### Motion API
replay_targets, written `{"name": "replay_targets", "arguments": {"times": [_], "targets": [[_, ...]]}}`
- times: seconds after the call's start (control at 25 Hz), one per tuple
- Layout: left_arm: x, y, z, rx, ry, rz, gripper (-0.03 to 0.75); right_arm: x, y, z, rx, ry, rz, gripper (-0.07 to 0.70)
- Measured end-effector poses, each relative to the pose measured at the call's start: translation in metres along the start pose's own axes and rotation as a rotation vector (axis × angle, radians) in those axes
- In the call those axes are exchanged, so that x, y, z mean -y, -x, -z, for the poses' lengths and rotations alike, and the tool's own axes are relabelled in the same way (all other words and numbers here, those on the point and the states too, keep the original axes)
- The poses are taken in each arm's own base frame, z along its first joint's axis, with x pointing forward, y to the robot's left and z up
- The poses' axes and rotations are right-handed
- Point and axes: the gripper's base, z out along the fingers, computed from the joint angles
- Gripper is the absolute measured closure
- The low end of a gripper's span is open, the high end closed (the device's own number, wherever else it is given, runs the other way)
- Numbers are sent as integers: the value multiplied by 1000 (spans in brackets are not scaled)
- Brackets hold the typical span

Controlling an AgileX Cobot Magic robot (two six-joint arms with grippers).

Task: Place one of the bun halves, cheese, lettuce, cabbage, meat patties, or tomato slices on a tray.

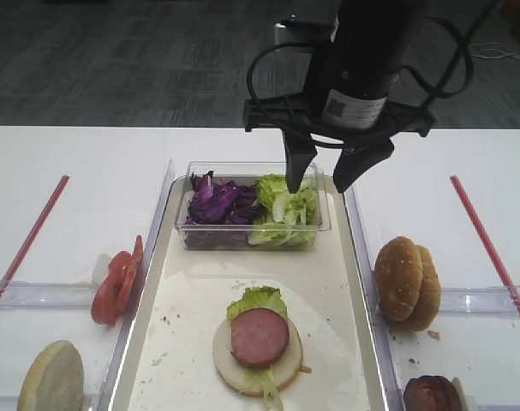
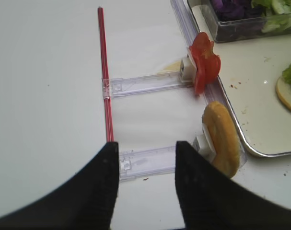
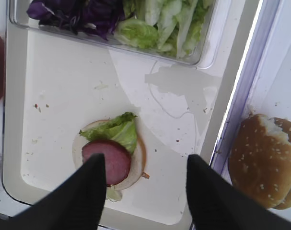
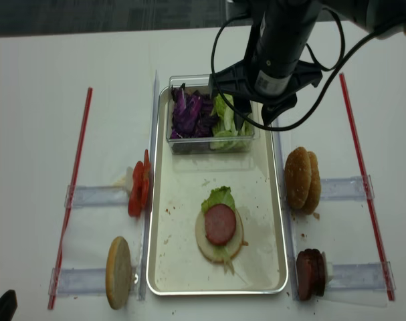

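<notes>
Tray (image 1: 153,325) fills the middle of the white counter (image 1: 71,163), long and shallow, its bare surface flecked with crumbs. Near its front end lies a flat pale bun half (image 1: 256,353) with a round meat patty (image 1: 260,336) on top and a piece of lettuce (image 1: 258,300) poking out behind the patty and under its front edge. Just outside the tray's left rim, a second pale bun half (image 1: 50,378) stands on edge in a clear holder, and behind it a cluster of tomato slices (image 1: 116,283) stands upright in another holder. Off the right rim, dark patties (image 1: 431,395) sit in the nearest holder, with two sesame bun halves (image 1: 407,282) propped on edge behind them. Red strips (image 4: 74,179) run along both outer sides of the counter.

At the tray's far end sits a small clear plastic box (image 1: 253,208), with purple cabbage (image 1: 218,204) in its left half and loose lettuce (image 1: 287,211) in its right. The right gripper (image 1: 326,175) hangs above the box's lettuce side, jaws spread apart with nothing between them, tips clear of the leaves. The left gripper (image 2: 146,172) hovers over the counter left of the tray, near the upright bun half, jaws likewise parted and empty.
</notes>
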Motion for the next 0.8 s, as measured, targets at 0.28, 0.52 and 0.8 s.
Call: {"name": "replay_targets", "arguments": {"times": [0.28, 0.52, 0.8], "targets": [[0, 0, 0, 0, 0, 0, 445, 3, 1, 1, 2, -9, -4, 216], [0, 0, 0, 0, 0, 0, 445, 32, 11, 6, 15, -8, -42, 216], [0, 0, 0, 0, 0, 0, 445, 89, 20, 30, 85, -73, -108, 215]]}}
